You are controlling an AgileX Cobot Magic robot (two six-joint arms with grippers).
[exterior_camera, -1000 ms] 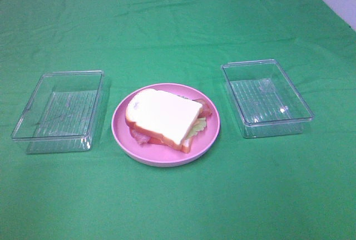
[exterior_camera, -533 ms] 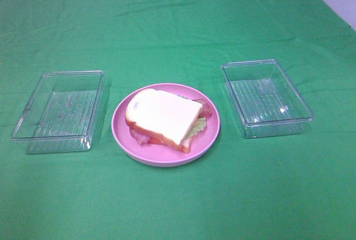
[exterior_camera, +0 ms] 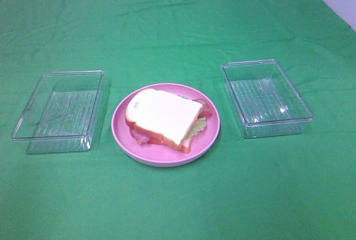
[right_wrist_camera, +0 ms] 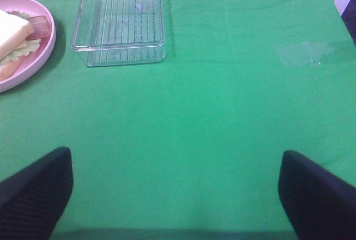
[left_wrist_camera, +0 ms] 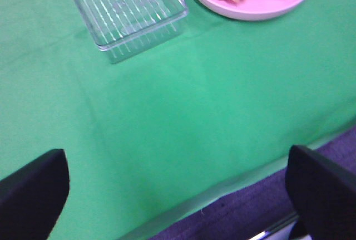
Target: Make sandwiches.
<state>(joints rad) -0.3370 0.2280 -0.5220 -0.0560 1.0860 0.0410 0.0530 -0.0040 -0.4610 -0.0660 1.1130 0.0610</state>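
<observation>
No lettering, labels, brand marks or numbers can be read anywhere in these views.

Green cloth (exterior_camera: 178,17), pink plate (exterior_camera: 123,134) w/ sandwich (exterior_camera: 164,116): white bread, orange-brown crust, pale green lettuce, reddish-pink bacon; 2 clear ribbed trays, left tray (exterior_camera: 58,112) & right tray (exterior_camera: 267,98); black fingers (right_wrist_camera: 33,195).
</observation>
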